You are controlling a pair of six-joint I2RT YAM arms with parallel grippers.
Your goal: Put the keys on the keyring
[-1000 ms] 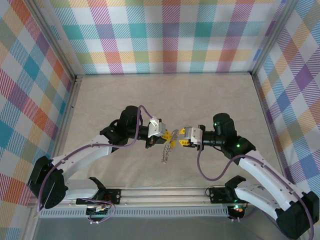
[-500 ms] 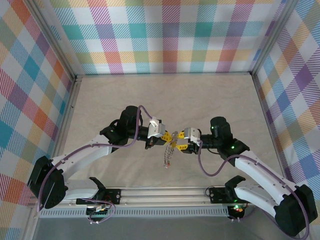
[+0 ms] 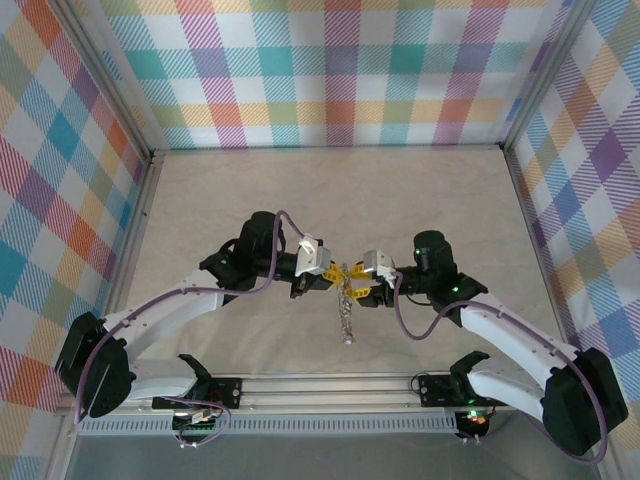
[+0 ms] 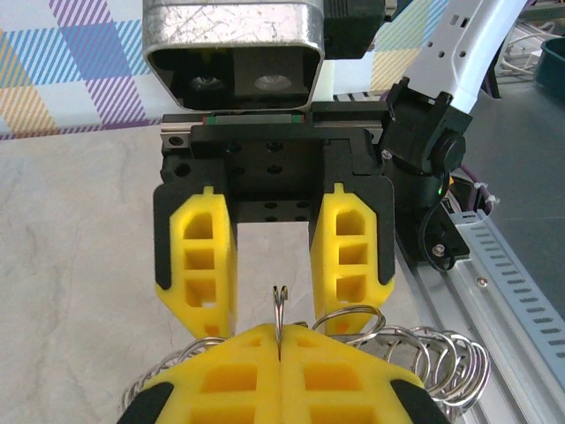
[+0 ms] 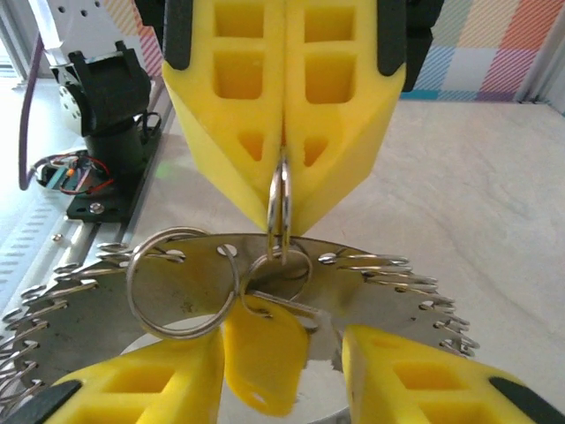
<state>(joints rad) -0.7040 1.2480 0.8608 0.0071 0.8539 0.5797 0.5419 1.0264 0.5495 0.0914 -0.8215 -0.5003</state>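
Beige tabletop point(image 3: 330, 190), keyring point(image 3: 346, 315) pinched by left end effector point(image 3: 335, 272)

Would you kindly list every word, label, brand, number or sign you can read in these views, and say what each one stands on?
None can be read.
The yellow key head is blank on the side shown.
The split ring pinched in the left gripper bears no stamp I can make out.
The small circuit board by the arm base is too small to read.
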